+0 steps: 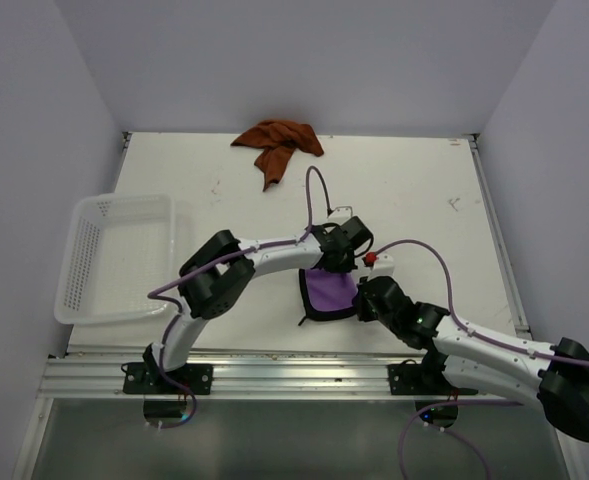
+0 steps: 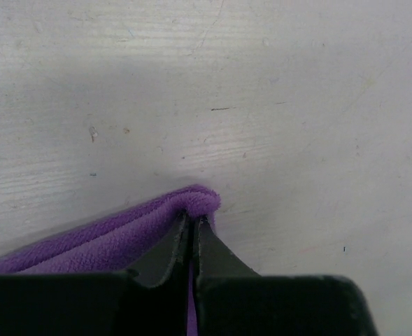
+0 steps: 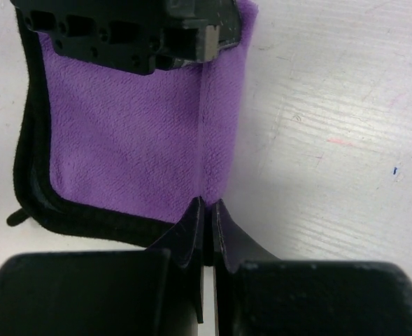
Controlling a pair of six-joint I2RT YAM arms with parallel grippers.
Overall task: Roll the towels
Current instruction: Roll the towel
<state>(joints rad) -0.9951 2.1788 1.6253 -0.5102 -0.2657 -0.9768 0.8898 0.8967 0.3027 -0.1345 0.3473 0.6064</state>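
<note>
The purple towel (image 1: 328,292) with dark edging lies folded on the table's near middle. My left gripper (image 1: 331,262) is shut on its far folded edge; in the left wrist view the purple fold (image 2: 150,220) bulges past the gripper (image 2: 193,220). My right gripper (image 1: 364,298) is shut on the towel's near right edge; the right wrist view shows the purple cloth (image 3: 136,133) and its black border (image 3: 66,217) ahead of the gripper (image 3: 207,204). The rust orange-brown towel (image 1: 277,143) lies crumpled at the table's far edge.
A white perforated basket (image 1: 114,255) stands at the left edge of the table. A small white mount with a red fitting sits on the right arm's wrist, just right of the left gripper. Purple cables run along both arms.
</note>
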